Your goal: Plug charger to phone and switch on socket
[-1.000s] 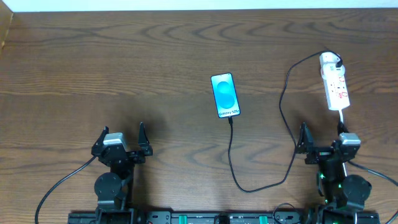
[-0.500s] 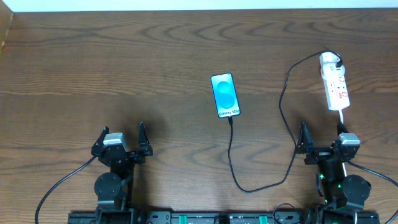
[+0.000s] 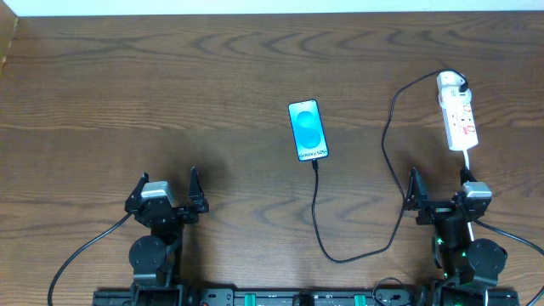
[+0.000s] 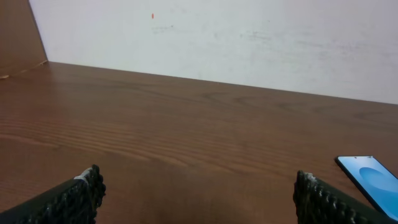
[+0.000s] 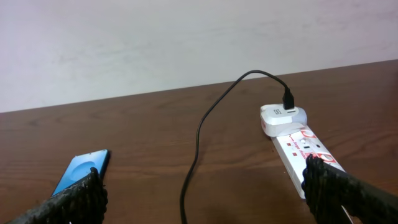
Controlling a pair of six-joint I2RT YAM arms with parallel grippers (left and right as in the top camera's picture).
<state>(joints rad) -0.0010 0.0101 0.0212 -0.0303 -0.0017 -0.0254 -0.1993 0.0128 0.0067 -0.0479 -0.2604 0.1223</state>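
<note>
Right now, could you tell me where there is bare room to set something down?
Left of the phone, the table is bare to its edge. Crowded on the right, where the cable loops between phone and socket.

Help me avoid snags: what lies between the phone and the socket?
Only the charger cable runs down the table between the phone and the socket; the rest is bare wood. The overhead view shows it clearly, the right wrist view too.

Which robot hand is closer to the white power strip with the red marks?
The right one. The right gripper is open just short of the socket's near end. The left gripper is far off on the table's other side, beyond the phone.
</note>
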